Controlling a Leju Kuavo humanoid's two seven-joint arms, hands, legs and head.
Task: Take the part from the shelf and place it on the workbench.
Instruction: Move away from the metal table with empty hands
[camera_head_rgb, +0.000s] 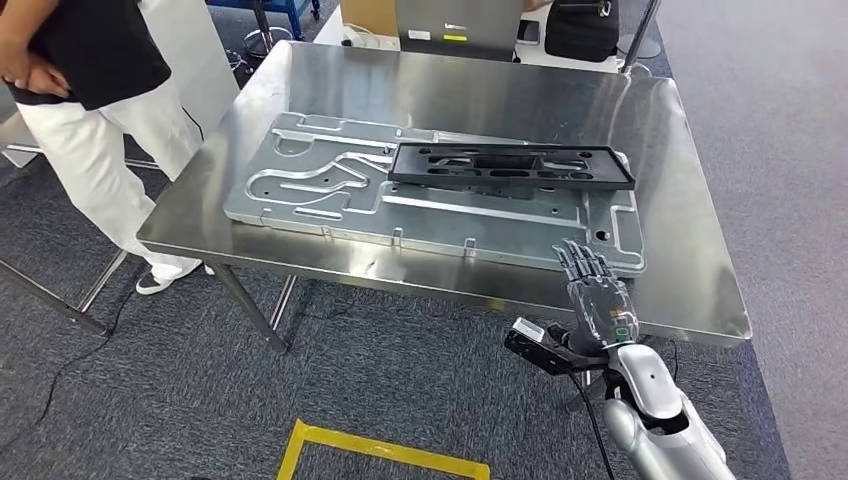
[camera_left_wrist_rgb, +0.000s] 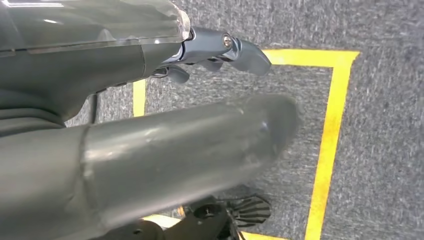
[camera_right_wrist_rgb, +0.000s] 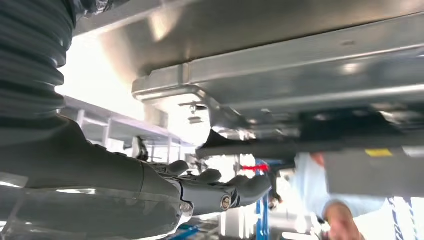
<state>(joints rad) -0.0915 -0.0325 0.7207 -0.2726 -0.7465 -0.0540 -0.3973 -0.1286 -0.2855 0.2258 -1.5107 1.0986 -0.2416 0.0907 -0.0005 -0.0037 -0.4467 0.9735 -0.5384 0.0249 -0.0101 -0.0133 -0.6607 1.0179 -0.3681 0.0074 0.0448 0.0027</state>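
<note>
Black rectangular plastic frame part (camera_head_rgb: 512, 166) already lies on the grey metal plate (camera_head_rgb: 330, 190) on your steel table (camera_head_rgb: 660, 130). Your right robot hand (camera_head_rgb: 598, 290) hovers empty, fingers extended, at the near edge; draw it clear without nudging anything.

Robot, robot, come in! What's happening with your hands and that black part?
Right hand empty, fingers apart. Flat black plastic frame part lies on grey metal plate. Nothing blocking.

The bench (camera_head_rgb: 660, 130) is brushed, shiny steel. On it lies a dull grey metal plate (camera_head_rgb: 330, 195) bearing a matt black plastic frame (camera_head_rgb: 510, 165). The carpet (camera_head_rgb: 350, 380) looks rough.
</note>
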